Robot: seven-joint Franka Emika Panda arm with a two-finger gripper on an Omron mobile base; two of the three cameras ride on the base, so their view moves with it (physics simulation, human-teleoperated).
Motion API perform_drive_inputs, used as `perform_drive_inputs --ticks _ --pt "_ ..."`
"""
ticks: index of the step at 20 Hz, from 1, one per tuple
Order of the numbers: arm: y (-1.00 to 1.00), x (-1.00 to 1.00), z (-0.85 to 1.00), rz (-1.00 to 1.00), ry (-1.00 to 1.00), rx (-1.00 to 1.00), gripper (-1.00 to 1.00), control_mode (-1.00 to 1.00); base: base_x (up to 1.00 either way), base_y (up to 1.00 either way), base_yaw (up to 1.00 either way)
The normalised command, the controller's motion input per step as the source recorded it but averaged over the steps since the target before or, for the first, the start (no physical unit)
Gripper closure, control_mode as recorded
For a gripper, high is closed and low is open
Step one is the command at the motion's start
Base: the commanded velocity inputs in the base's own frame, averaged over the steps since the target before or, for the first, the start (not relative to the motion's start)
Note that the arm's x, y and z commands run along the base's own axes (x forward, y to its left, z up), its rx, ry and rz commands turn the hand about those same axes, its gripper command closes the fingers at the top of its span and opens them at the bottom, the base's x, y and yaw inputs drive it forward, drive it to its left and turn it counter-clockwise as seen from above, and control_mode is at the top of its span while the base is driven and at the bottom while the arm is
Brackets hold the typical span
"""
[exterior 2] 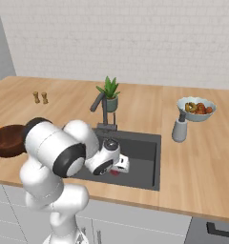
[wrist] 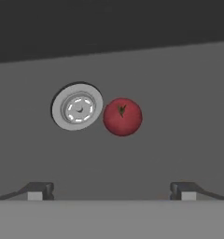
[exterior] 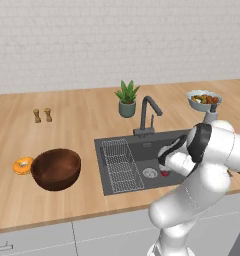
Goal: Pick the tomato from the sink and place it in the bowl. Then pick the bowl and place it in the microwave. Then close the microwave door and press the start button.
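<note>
The gripper (wrist: 111,189) hangs over the floor of the sink (wrist: 179,116) with its two dark fingertips (wrist: 39,189) spread wide and nothing between them. Just ahead of them, in the hand view, the tomato (wrist: 122,116) lies on the basin floor, a smooth, glossy red ball with no long axis to speak of; its small dark stem scar faces up toward the camera. It sits just beside the round steel drain (wrist: 77,107), and whether the two touch is hard to tell. The basin is matte dark grey, rectangular, flat-bottomed.

From the left base view the gripper (exterior: 164,159) is down inside the sink (exterior: 119,145), with a sliver of the tomato (exterior: 165,173) showing under it. A wire rack (exterior: 121,165) fills the basin's left part, and a dark curved faucet (exterior: 147,115) stands behind. On the pale wood counter (exterior: 82,115) to the left sits the bowl (exterior: 56,168), deep, round, dark brown wood, upright, with an orange-yellow doughnut (exterior: 23,165) touching its left side.
</note>
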Motion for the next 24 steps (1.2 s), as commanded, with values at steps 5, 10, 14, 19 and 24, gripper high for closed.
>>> perform_drive_inputs --ticks 5,10,14,19,24 --pt "0.0 0.38 -0.07 -0.02 0.22 0.0 -1.0 -1.0 0.0 0.0 0.0" --pt "-0.06 0.44 0.0 0.0 0.17 0.04 -1.0 -1.0 0.0 0.0 0.0" --pt "-0.28 0.42 0.03 0.0 0.06 0.13 -1.0 -1.0 0.0 0.0 0.0" --pt "-0.24 0.4 0.0 0.0 0.01 0.08 -1.0 -1.0 0.0 0.0 0.0" --pt "0.02 0.51 -0.22 0.0 0.02 0.0 -1.0 -1.0 0.0 0.0 0.0"
